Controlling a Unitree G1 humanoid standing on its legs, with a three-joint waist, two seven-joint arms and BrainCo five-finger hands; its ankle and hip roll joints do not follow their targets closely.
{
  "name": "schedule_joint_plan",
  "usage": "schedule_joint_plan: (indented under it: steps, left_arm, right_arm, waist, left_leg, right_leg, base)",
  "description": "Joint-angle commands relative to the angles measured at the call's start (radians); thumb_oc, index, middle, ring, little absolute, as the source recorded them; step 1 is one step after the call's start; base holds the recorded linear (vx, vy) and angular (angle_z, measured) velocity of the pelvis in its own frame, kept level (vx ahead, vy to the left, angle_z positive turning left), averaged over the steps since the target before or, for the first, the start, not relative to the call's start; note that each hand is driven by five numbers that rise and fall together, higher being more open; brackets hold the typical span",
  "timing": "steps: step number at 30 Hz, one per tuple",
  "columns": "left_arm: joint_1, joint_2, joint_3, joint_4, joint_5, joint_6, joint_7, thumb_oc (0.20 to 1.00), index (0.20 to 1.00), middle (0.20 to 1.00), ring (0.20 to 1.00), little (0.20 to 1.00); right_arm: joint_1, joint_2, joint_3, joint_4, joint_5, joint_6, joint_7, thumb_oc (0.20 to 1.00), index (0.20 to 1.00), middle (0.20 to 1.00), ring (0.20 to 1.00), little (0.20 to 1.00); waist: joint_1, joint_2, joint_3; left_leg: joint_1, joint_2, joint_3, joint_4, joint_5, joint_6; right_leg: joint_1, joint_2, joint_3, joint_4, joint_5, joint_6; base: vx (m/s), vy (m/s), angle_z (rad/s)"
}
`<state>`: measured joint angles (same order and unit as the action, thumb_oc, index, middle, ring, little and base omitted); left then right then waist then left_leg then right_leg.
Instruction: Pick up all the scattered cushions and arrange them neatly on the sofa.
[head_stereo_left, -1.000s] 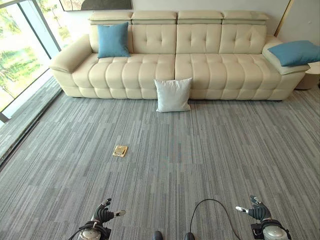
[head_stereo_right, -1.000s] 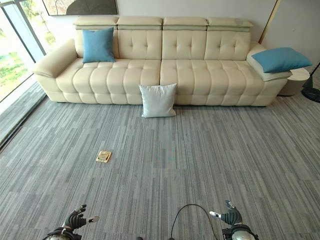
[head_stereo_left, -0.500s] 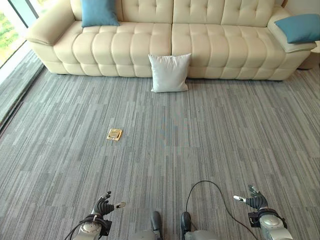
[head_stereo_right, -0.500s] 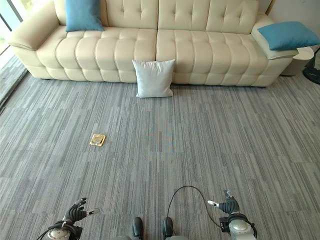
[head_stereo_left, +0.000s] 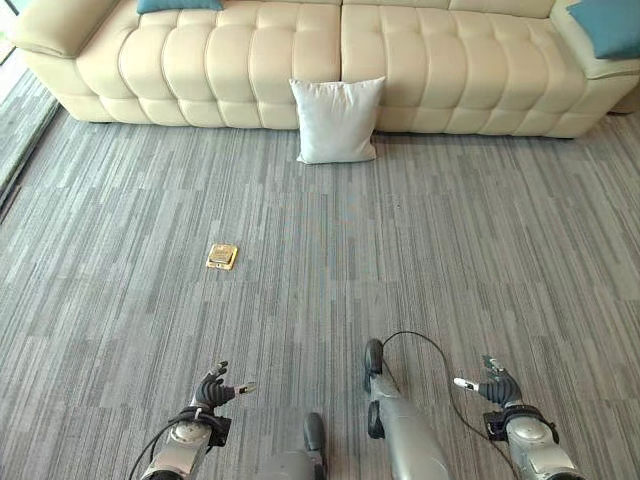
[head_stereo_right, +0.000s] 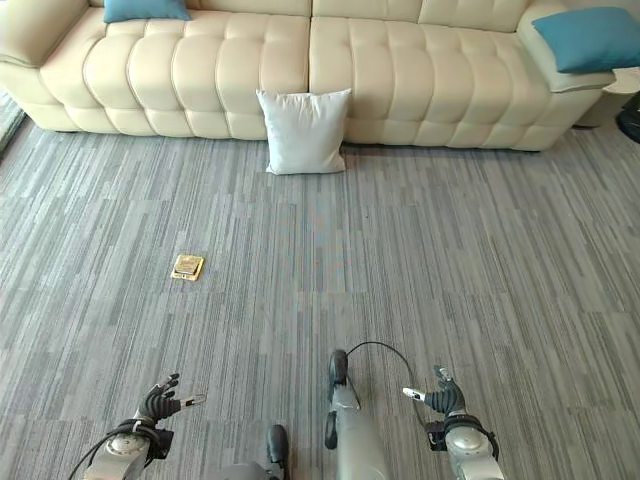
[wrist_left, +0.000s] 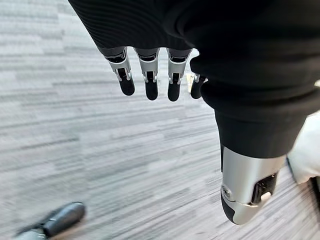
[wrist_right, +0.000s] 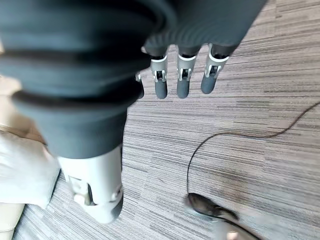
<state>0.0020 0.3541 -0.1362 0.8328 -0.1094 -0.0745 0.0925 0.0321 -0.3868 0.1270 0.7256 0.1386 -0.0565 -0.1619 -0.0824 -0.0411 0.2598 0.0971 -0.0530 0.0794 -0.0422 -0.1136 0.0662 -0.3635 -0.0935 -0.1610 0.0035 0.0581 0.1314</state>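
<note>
A white cushion (head_stereo_left: 335, 120) stands on the carpet, leaning against the front of the cream sofa (head_stereo_left: 230, 60). One blue cushion (head_stereo_right: 145, 9) rests on the sofa's left seat, and another blue cushion (head_stereo_right: 588, 38) lies on its right armrest. My left hand (head_stereo_left: 212, 391) hangs low at the near left, far from the cushions, with relaxed fingers (wrist_left: 147, 80) and nothing in it. At the near right my right hand (head_stereo_left: 494, 384) is equally empty, its fingers (wrist_right: 181, 80) straight over bare carpet.
A small brass floor socket (head_stereo_left: 222, 256) is set in the grey striped carpet (head_stereo_left: 450, 240) left of centre. A wide stretch of carpet lies between me and the sofa. A dark round base (head_stereo_right: 631, 115) stands past the sofa's right end.
The camera has moved toward the sofa and tilted down, so sofa and cushion sit higher in view. Both hands stay low and empty.
</note>
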Motion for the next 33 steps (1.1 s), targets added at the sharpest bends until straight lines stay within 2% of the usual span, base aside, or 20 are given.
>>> schedule_joint_plan:
  steps: [1, 2, 3, 4, 5, 7, 9, 11, 13, 14, 15, 17, 20, 22, 23, 27, 28, 29, 32, 33]
  left_arm:
    - [0.026, 0.024, 0.006, -0.037, -0.018, -0.03, 0.012, 1.0, 1.0, 1.0, 1.0, 1.0]
    - [0.03, 0.019, 0.005, -0.039, -0.023, -0.032, 0.01, 1.0, 1.0, 1.0, 1.0, 1.0]
    - [0.031, 0.022, -0.006, -0.042, -0.024, -0.031, 0.0, 1.0, 1.0, 1.0, 1.0, 1.0]
    - [0.026, 0.024, -0.007, -0.041, -0.03, -0.032, -0.001, 1.0, 1.0, 1.0, 1.0, 1.0]
    - [0.022, 0.025, -0.008, -0.038, -0.034, -0.029, 0.0, 1.0, 1.0, 1.0, 1.0, 1.0]
    - [-0.002, 0.017, -0.018, -0.015, -0.044, -0.029, 0.002, 1.0, 1.0, 1.0, 1.0, 1.0]
    - [-0.006, 0.013, -0.022, 0.0, -0.047, -0.029, 0.001, 1.0, 1.0, 1.0, 1.0, 1.0]
    - [-0.003, 0.015, -0.023, -0.004, -0.045, -0.029, 0.001, 1.0, 1.0, 1.0, 1.0, 1.0]
    - [0.007, 0.015, -0.021, -0.02, -0.046, -0.024, -0.001, 1.0, 1.0, 1.0, 1.0, 1.0]
    - [0.009, 0.015, -0.02, -0.021, -0.044, -0.023, 0.001, 1.0, 1.0, 1.0, 1.0, 1.0]
    - [0.009, 0.015, -0.02, -0.021, -0.044, -0.023, 0.001, 1.0, 1.0, 1.0, 1.0, 1.0]
    - [0.014, 0.016, -0.016, -0.029, -0.043, -0.02, 0.003, 1.0, 1.0, 1.0, 1.0, 1.0]
    - [0.022, 0.017, -0.01, -0.032, -0.039, -0.019, 0.003, 1.0, 1.0, 1.0, 1.0, 1.0]
    - [0.038, 0.017, 0.002, -0.033, -0.037, -0.016, -0.001, 1.0, 1.0, 1.0, 1.0, 1.0]
    - [0.04, 0.018, 0.002, -0.025, -0.029, -0.016, -0.002, 1.0, 1.0, 1.0, 1.0, 1.0]
    - [0.046, 0.033, 0.005, -0.033, -0.021, -0.015, -0.01, 1.0, 1.0, 1.0, 1.0, 1.0]
    - [0.037, 0.047, 0.014, -0.055, -0.034, -0.013, -0.008, 1.0, 1.0, 1.0, 1.0, 1.0]
    - [0.029, 0.053, 0.014, -0.06, -0.039, -0.016, -0.001, 1.0, 1.0, 1.0, 1.0, 1.0]
    - [0.008, 0.064, 0.008, -0.061, -0.037, -0.018, 0.007, 1.0, 1.0, 1.0, 1.0, 1.0]
    - [-0.008, 0.068, 0.01, -0.054, -0.039, -0.022, 0.013, 1.0, 1.0, 1.0, 1.0, 1.0]
  right_arm:
    - [0.006, -0.046, -0.011, -0.033, 0.005, -0.032, -0.004, 1.0, 1.0, 1.0, 1.0, 1.0]
    - [0.005, -0.05, -0.015, -0.03, 0.003, -0.032, -0.004, 1.0, 1.0, 1.0, 1.0, 1.0]
    - [0.002, -0.06, -0.016, -0.035, 0.016, -0.04, 0.004, 1.0, 1.0, 1.0, 1.0, 1.0]
    - [-0.007, -0.066, -0.014, -0.037, 0.022, -0.041, 0.005, 1.0, 1.0, 1.0, 1.0, 1.0]
    - [-0.013, -0.067, -0.015, -0.03, 0.028, -0.04, 0.004, 1.0, 1.0, 1.0, 1.0, 1.0]
    - [-0.03, -0.073, -0.013, -0.006, 0.041, -0.038, -0.001, 1.0, 1.0, 1.0, 1.0, 1.0]
    - [-0.037, -0.075, -0.013, 0.008, 0.047, -0.039, -0.005, 1.0, 1.0, 1.0, 1.0, 1.0]
    - [-0.038, -0.078, -0.017, 0.013, 0.048, -0.039, -0.009, 1.0, 1.0, 1.0, 1.0, 1.0]
    - [-0.033, -0.076, -0.022, 0.024, 0.053, -0.041, -0.019, 1.0, 1.0, 1.0, 1.0, 1.0]
    - [-0.033, -0.075, -0.021, 0.028, 0.051, -0.041, -0.023, 1.0, 1.0, 1.0, 1.0, 1.0]
    - [-0.033, -0.075, -0.021, 0.028, 0.051, -0.041, -0.023, 1.0, 1.0, 1.0, 1.0, 1.0]
    - [-0.031, -0.068, -0.021, 0.032, 0.037, -0.034, -0.027, 1.0, 1.0, 1.0, 1.0, 1.0]
    - [-0.026, -0.07, -0.022, 0.035, 0.017, -0.026, -0.025, 1.0, 1.0, 1.0, 1.0, 1.0]
    - [-0.014, -0.064, -0.021, 0.02, -0.006, -0.022, -0.012, 1.0, 1.0, 1.0, 1.0, 1.0]
    - [-0.017, -0.057, -0.021, 0.023, -0.015, -0.018, -0.005, 1.0, 1.0, 1.0, 1.0, 1.0]
    - [0.0, -0.035, -0.019, 0.016, -0.022, -0.02, 0.014, 1.0, 1.0, 1.0, 1.0, 1.0]
    - [-0.015, -0.022, -0.01, -0.004, -0.022, -0.019, 0.019, 1.0, 1.0, 1.0, 1.0, 1.0]
    - [-0.023, -0.021, -0.003, -0.009, -0.019, -0.027, 0.012, 1.0, 1.0, 1.0, 1.0, 1.0]
    - [-0.04, -0.014, 0.008, -0.029, -0.016, -0.028, 0.011, 1.0, 1.0, 1.0, 1.0, 1.0]
    - [-0.049, -0.017, 0.012, -0.046, -0.007, -0.031, 0.008, 1.0, 1.0, 1.0, 1.0, 1.0]
  waist:
    - [-0.021, 0.038, -0.075]
    - [-0.02, 0.051, -0.077]
    - [-0.021, 0.053, -0.075]
    - [-0.017, 0.051, -0.07]
    - [-0.015, 0.04, -0.068]
    - [0.006, 0.021, -0.044]
    - [0.023, 0.009, -0.032]
    - [0.032, 0.006, -0.028]
    - [0.061, 0.023, -0.028]
    - [0.071, 0.025, -0.029]
    - [0.071, 0.025, -0.031]
    - [0.094, 0.032, -0.044]
    - [0.106, 0.032, -0.058]
    - [0.12, 0.037, -0.077]
    - [0.125, 0.026, -0.088]
    - [0.132, -0.008, -0.112]
    - [0.132, -0.017, -0.099]
    - [0.13, -0.017, -0.091]
    - [0.117, -0.002, -0.073]
    - [0.095, 0.01, -0.05]
  left_leg:
    - [0.122, 0.042, -0.061, 0.096, -0.091, -0.095]
    - [0.1, 0.063, -0.045, 0.152, -0.036, -0.126]
    - [0.018, 0.091, -0.026, 0.334, 0.074, -0.162]
    - [-0.022, 0.099, -0.021, 0.416, 0.116, -0.168]
    - [-0.062, 0.101, -0.006, 0.461, 0.133, -0.159]
    - [-0.182, 0.117, 0.044, 0.533, 0.066, -0.12]
    - [-0.268, 0.111, 0.069, 0.484, 0.017, -0.096]
    - [-0.302, 0.104, 0.072, 0.432, 0.002, -0.09]
    - [-0.369, 0.123, 0.085, 0.221, 0.129, -0.123]
    - [-0.39, 0.128, 0.086, 0.151, 0.166, -0.134]
    - [-0.391, 0.128, 0.086, 0.147, 0.169, -0.134]
    - [-0.439, 0.148, 0.095, 0.036, 0.213, -0.151]
    - [-0.471, 0.17, 0.119, 0.014, 0.243, -0.158]
    - [-0.437, 0.176, 0.116, 0.013, 0.27, -0.154]
    - [-0.46, 0.158, 0.11, 0.1, 0.288, -0.147]
    - [-0.431, 0.12, 0.122, 0.148, 0.231, -0.112]
    - [-0.4, 0.101, 0.134, 0.155, 0.187, -0.083]
    - [-0.389, 0.098, 0.146, 0.158, 0.168, -0.075]
    - [-0.33, 0.101, 0.149, 0.139, 0.138, -0.061]
    - [-0.26, 0.092, 0.143, 0.112, 0.111, -0.061]
  right_leg:
    - [0.025, 0.04, -0.007, 0.072, 0.039, 0.006]
    - [0.039, 0.044, -0.017, 0.081, 0.027, -0.005]
    - [0.075, 0.056, -0.017, 0.094, -0.013, -0.045]
    - [0.092, 0.061, -0.014, 0.099, -0.032, -0.06]
    - [0.103, 0.055, -0.011, 0.099, -0.049, -0.072]
    - [0.15, 0.045, 0.004, 0.106, -0.086, -0.084]
    - [0.194, 0.037, 0.018, 0.098, -0.109, -0.081]
    - [0.223, 0.032, 0.022, 0.09, -0.121, -0.076]
    - [0.31, 0.055, 0.029, 0.056, -0.153, -0.069]
    - [0.346, 0.06, 0.032, 0.044, -0.165, -0.065]
    - [0.344, 0.06, 0.032, 0.043, -0.164, -0.065]
    - [0.42, 0.068, 0.058, 0.029, -0.2, -0.057]
    - [0.482, 0.061, 0.09, 0.02, -0.224, -0.048]
    - [0.532, 0.053, 0.118, 0.015, -0.241, -0.036]
    - [0.559, 0.016, 0.122, 0.032, -0.231, -0.02]
    - [0.519, -0.038, 0.139, 0.134, -0.138, 0.014]
    - [0.437, -0.065, 0.148, 0.293, -0.026, 0.029]
    - [0.401, -0.073, 0.136, 0.344, 0.014, 0.032]
    - [0.291, -0.067, 0.106, 0.44, 0.018, 0.006]
    - [0.213, -0.051, 0.04, 0.407, -0.05, -0.01]
  base:
    - [0.25, -0.157, 0.71]
    - [0.49, -0.334, 0.78]
    - [0.44, -0.309, 0.54]
    - [0.42, -0.313, 0.36]
    - [0.3, -0.212, 0.0]
    - [0.28, -0.165, -0.41]
    - [0.32, -0.067, -0.27]
    - [0.31, -0.003, -0.22]
    - [0.49, 0.038, -0.35]
    - [0.31, 0.028, -0.2]
    - [0.3, 0.035, -0.18]
    - [0.54, 0.116, -0.39]
    - [0.41, 0.129, -0.4]
    - [0.6, 0.27, -0.49]
    - [0.66, 0.356, -0.74]
    - [0.37, 0.235, -0.29]
    - [0.37, 0.331, -0.15]
    - [0.32, 0.314, -0.04]
    - [0.24, 0.191, 0.19]
    - [0.36, 0.123, 0.29]
